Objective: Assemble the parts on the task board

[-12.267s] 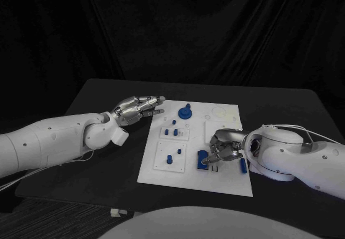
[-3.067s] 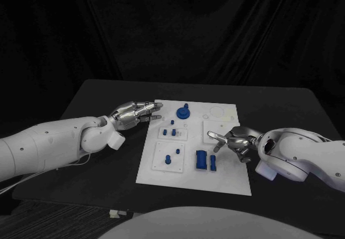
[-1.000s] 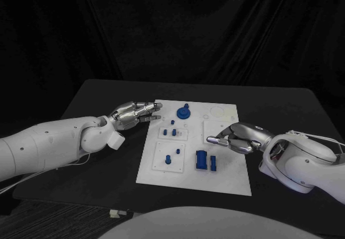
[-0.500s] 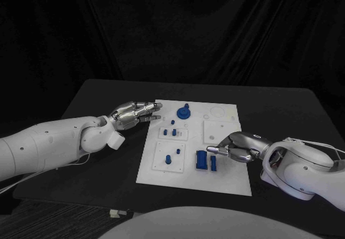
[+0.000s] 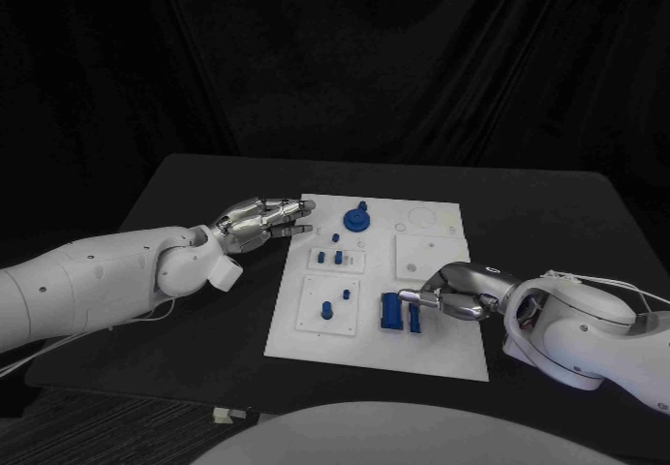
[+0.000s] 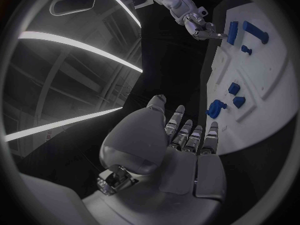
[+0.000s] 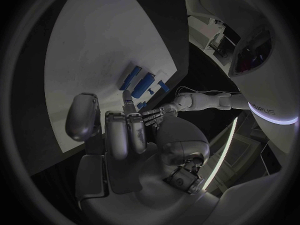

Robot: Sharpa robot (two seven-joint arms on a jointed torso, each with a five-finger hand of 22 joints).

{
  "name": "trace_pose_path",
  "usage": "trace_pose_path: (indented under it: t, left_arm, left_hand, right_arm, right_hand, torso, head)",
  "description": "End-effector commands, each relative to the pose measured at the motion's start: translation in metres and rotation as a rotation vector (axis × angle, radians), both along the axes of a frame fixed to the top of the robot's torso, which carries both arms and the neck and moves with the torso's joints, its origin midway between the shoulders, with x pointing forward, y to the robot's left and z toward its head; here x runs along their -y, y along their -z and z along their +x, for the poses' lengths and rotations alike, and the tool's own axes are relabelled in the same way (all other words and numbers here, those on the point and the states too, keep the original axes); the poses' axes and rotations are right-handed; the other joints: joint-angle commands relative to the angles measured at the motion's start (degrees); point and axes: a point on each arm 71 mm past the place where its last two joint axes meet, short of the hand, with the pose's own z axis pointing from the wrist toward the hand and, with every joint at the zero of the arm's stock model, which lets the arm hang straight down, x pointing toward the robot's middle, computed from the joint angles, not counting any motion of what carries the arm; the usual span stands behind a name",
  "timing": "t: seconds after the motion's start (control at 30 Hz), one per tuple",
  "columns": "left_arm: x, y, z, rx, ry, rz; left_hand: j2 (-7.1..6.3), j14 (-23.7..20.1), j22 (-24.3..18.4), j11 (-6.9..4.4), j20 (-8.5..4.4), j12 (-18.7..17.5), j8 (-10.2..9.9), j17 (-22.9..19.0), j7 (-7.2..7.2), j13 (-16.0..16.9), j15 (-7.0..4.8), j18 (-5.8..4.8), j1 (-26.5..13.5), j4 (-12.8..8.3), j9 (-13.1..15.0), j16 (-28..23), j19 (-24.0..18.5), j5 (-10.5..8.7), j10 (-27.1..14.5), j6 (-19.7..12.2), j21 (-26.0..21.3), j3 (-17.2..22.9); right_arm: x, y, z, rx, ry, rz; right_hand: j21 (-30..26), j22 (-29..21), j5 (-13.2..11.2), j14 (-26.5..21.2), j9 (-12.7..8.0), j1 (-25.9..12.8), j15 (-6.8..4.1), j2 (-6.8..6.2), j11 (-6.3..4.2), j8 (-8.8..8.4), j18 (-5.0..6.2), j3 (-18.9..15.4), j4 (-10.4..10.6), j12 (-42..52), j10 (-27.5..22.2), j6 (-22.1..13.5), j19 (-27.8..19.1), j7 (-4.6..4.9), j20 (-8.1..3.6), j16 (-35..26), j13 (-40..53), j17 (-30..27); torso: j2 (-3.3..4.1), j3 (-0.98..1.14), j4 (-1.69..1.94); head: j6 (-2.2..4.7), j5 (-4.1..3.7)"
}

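The white task board (image 5: 436, 339) lies mid-table. On it stand a blue knob (image 5: 357, 220), small blue pegs (image 5: 329, 258) and, nearer me, a wide blue block (image 5: 391, 310) with a narrow one (image 5: 413, 318) beside it. My right hand (image 5: 455, 290) hovers low over the board's right side, its fingertips reaching the narrow block and holding nothing. My left hand (image 5: 262, 219) is at the board's far left corner, fingers stretched out and empty. The left wrist view shows that hand (image 6: 181, 145), the knob (image 6: 217, 108) and the blocks (image 6: 255, 31). In the right wrist view, blue parts (image 7: 139, 81) lie past my right hand (image 7: 119, 130).
A raised white square plate (image 5: 423, 257) sits on the board's right half, just beyond my right hand. Round recesses (image 5: 426, 218) mark the far right corner. Black table (image 5: 196, 320) surrounds the board on every side.
My right hand has risen a little and shifted only slightly, near the two blue blocks. The left hand has stayed put.
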Motion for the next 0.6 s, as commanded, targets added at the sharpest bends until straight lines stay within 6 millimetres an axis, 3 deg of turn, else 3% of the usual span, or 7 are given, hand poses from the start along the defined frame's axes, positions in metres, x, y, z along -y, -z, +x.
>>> trace_pose_path:
  t: [0.03,0.43,0.6]
  left_arm:
    - [0.001,-0.001,-0.001,0.003,0.004,-0.020]
    - [0.001,-0.001,0.000,0.003,0.003,-0.019]
    - [-0.001,-0.002,0.000,0.018,-0.008,-0.029]
  left_hand:
    - [0.11,0.3,-0.1,0.38,0.09,0.2,0.3,0.1,1.16,0.1,0.25,-1.04,0.4,-0.1,0.1,0.4,0.5,0.28,0.1,0.3,0.2,0.2]
    - [0.16,0.3,-0.1,0.41,0.09,0.2,0.3,0.1,1.17,0.1,0.27,-1.07,0.3,-0.1,0.1,0.4,0.5,0.28,0.1,0.3,0.2,0.2]
    - [0.24,0.4,0.0,0.43,0.10,0.3,0.4,0.1,1.17,0.1,0.32,-1.08,0.3,-0.1,0.1,0.4,0.5,0.29,0.2,0.4,0.3,0.3]
  right_arm:
    - [0.000,0.003,-0.001,-0.021,0.004,-0.017]
    - [0.000,0.004,-0.001,-0.020,0.015,-0.015]
    - [0.004,-0.005,0.001,0.070,0.044,0.070]
  right_hand:
    - [-0.2,8.8,-0.3,4.9,-0.1,-0.2,0.59,0.45,0.54,-0.16,-0.41,-1.7,0.1,0.1,6.0,0.4,0.1,0.13,0.45,0.2,15.1,8.3]
    - [-0.4,8.8,-0.3,4.8,-0.4,0.2,0.60,1.29,0.57,-0.46,-0.31,-1.5,-0.1,0.1,6.0,0.4,0.0,0.17,0.60,0.2,15.1,8.1]
    - [-1.1,8.5,-0.3,4.6,-0.6,1.6,0.79,1.58,1.12,-0.41,-0.12,-1.5,-0.2,0.1,6.0,1.3,-0.3,0.89,0.88,-0.1,15.1,6.9]
  torso:
    - [0.00,-0.02,0.02]
    - [0.00,-0.01,0.02]
    - [-0.05,-0.01,-0.01]
  head:
    - [0.00,0.10]
    - [0.00,0.16]
    - [0.00,0.13]
